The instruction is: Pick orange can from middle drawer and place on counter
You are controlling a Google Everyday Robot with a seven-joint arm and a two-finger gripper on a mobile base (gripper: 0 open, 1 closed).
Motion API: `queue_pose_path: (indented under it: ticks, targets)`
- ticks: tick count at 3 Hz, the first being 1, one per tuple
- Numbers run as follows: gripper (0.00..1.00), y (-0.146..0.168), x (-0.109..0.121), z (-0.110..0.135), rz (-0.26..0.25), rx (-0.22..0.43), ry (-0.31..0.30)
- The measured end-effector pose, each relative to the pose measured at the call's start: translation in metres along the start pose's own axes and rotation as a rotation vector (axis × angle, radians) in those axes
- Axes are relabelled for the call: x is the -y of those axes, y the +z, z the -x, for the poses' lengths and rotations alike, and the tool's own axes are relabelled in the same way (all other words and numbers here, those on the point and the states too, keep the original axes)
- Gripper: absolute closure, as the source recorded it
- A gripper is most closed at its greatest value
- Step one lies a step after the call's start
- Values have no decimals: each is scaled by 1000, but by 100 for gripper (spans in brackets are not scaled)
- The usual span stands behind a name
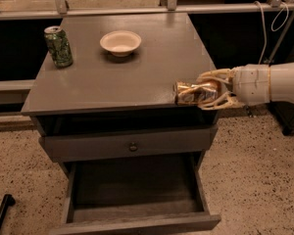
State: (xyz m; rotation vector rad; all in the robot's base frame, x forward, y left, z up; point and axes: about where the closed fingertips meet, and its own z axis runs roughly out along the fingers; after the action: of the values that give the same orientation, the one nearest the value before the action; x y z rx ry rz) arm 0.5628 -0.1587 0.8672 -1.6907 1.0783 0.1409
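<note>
I have the gripper (208, 93) at the front right corner of the counter (137, 77), reaching in from the right on its white arm (274, 83). Its fingers are closed around the orange can (187, 93), above and below. The can lies on its side in that grip, its long axis running left to right and its free end pointing left across the cabinet top. From my view the can overlaps the counter's front edge near the corner. I cannot tell whether it touches the surface or sits just above it.

Below, the middle drawer (132, 185) is pulled out toward me, and I can see its dark floor and low side walls. Above it is a closed drawer front (88, 147) with a small round knob (133, 146) at its centre.

At the back of the counter a green patterned can (59, 46) stands upright near the left edge. A pale bowl (120, 42) sits to its right, apart from it. Both are well away from the gripper. A light cable (264, 28) hangs at the upper right, and a dark bar (0, 215) lies on the speckled floor (255, 170) at the lower left.
</note>
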Motion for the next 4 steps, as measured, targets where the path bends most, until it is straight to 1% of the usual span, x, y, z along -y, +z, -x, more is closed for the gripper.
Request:
queue_pose_path:
  ticks: [1, 2, 3, 4]
  targets:
    - [100, 11, 31, -1, 25, -4, 22]
    - [100, 41, 52, -4, 87, 26, 70]
    - [100, 81, 67, 6, 172, 98, 104]
    - [100, 98, 71, 13, 216, 134, 117]
